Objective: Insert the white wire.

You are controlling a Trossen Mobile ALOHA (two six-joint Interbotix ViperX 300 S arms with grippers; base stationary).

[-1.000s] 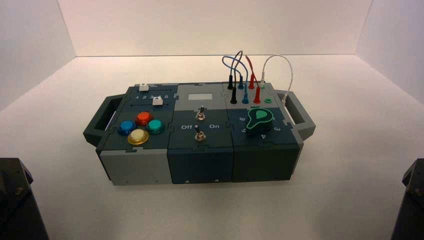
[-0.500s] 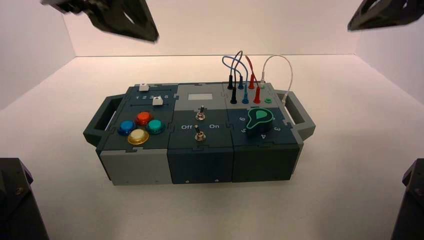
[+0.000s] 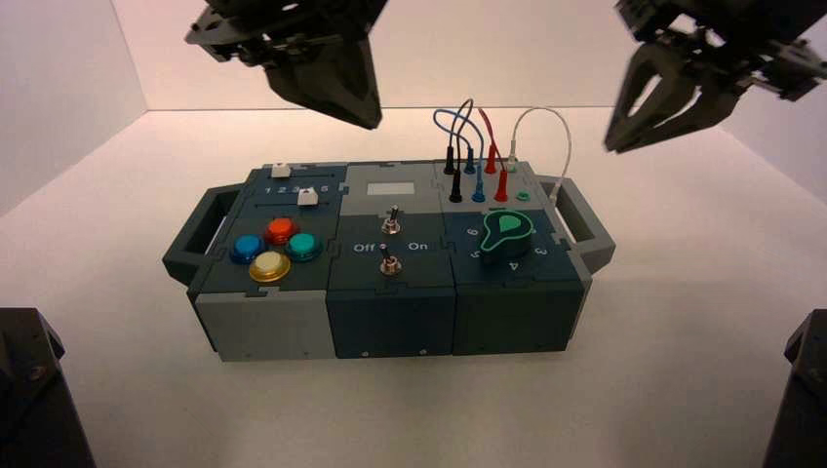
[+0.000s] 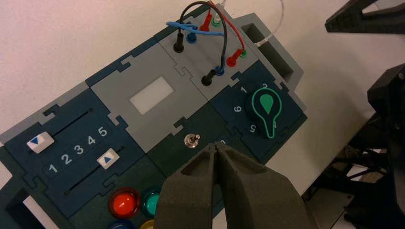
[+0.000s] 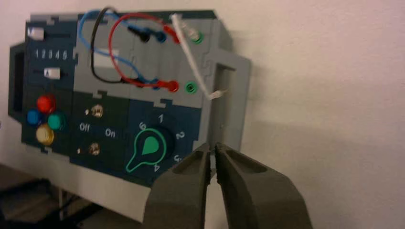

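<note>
Since the earlier frame, both grippers had moved inward and lower in the high view. The left gripper was found above the back of the box, left of the wires. The right gripper was found above the box's right end, to the right of the white wire.

Left fingers: clenched, tips meeting, nothing between them. Right fingers: released, parted by a narrow gap, nothing grasped.

The white wire was at the box's back right corner, bent in an arch. One end plug was at the rear green socket. The other end plug lay off the panel's right edge, over the right handle, apart from the front green socket.

Relative to the fingers, the white wire touched neither gripper. In the right wrist view, the plug over the handle showed beyond the right fingertips, well clear of the gap. The left fingers were farther from the wire than the right ones.

The red wire, blue wire and black wire were observed beside the white wire, on the same grey panel. The green-marked knob was in front of that panel.
</note>
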